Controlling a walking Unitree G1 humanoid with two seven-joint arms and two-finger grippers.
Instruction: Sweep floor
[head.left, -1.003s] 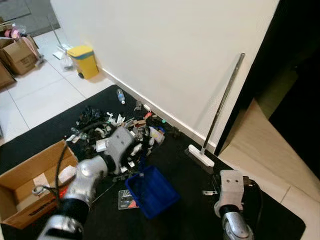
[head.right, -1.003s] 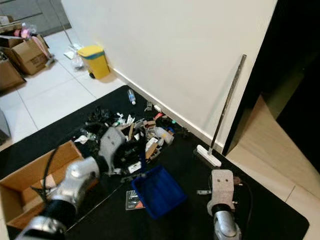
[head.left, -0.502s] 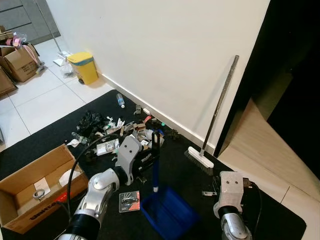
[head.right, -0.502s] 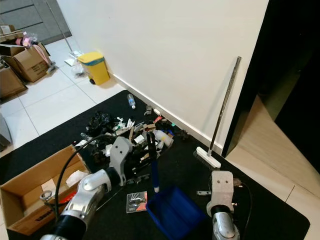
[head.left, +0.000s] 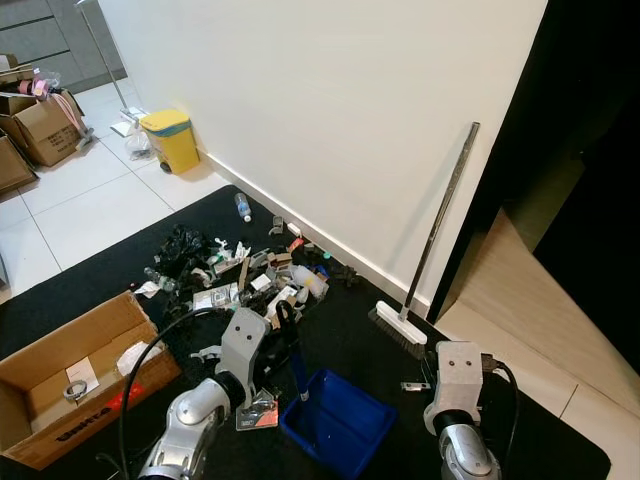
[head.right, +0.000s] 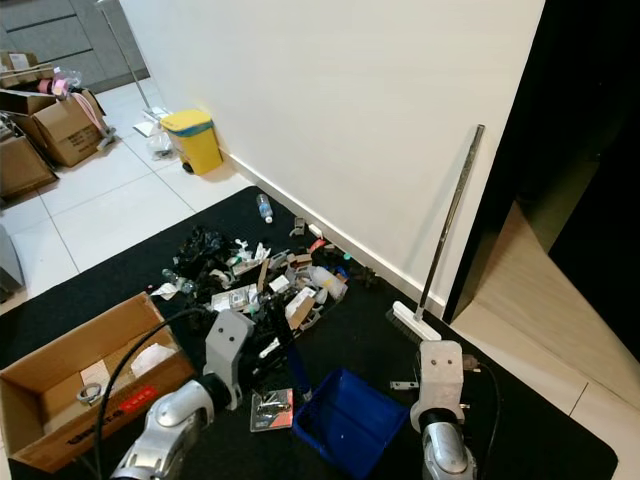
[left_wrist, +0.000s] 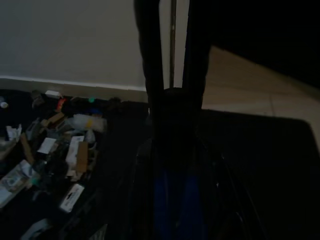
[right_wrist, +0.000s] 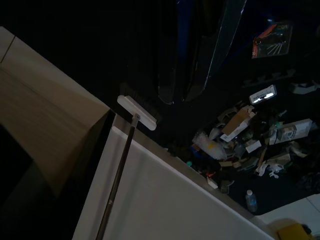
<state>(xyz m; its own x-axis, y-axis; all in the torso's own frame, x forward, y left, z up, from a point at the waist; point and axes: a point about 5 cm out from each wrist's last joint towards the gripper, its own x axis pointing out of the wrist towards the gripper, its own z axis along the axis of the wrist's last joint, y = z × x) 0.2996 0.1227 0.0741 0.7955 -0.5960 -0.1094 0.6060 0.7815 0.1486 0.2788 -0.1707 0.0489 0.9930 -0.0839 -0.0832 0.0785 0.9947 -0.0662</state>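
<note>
a blue dustpan (head.left: 338, 424) is seen on a black mat (head.left: 520, 430). a yellow bin (head.left: 170, 137) is set on white tiles (head.left: 80, 205) far left. the broom (head.left: 432, 240) has a white head, and the cardboard box (head.left: 70, 375) is brown.

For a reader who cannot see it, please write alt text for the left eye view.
The left gripper holds the handle of a blue dustpan on a black mat, beside scattered litter. A broom leans against the white wall.
</note>
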